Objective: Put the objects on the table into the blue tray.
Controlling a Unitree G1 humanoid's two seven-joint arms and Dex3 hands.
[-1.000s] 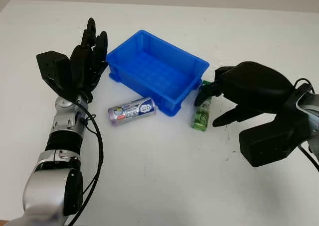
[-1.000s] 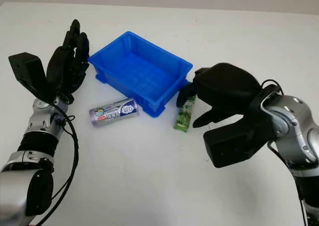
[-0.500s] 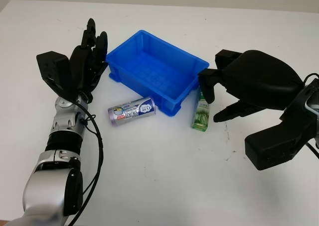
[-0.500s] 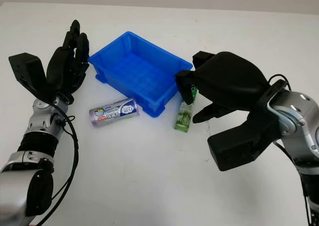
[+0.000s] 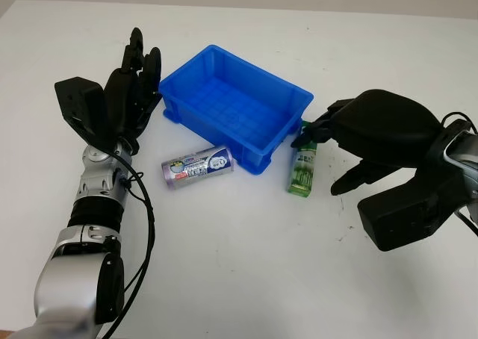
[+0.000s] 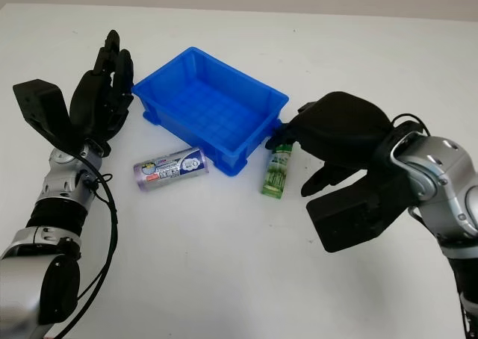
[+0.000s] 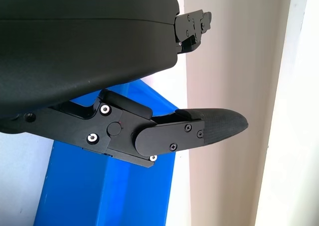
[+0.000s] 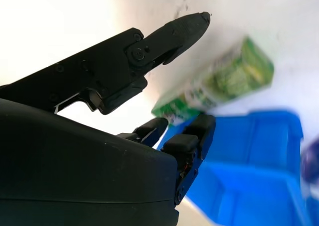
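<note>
Lowered right hand [image 5: 351, 141] perhaps touches carton [image 5: 302, 169] beside tray [image 5: 236, 107].

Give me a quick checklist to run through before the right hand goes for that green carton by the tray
1. Green carton reachable: ok, it lies on the table beside the blue tray near corner, unobstructed.
2. Right hand open and holding nothing: ok, it hovers at the carton's far end.
3. Fingers around the carton: not ok, they are not yet closed on it; contact cannot tell.
4. Tray has room: ok, nothing lies inside it.
5. Left hand out of the way: ok, open, raised left of the tray.
6. Purple can clear of the path: ok, it lies in front of the tray, apart from the carton.
</note>
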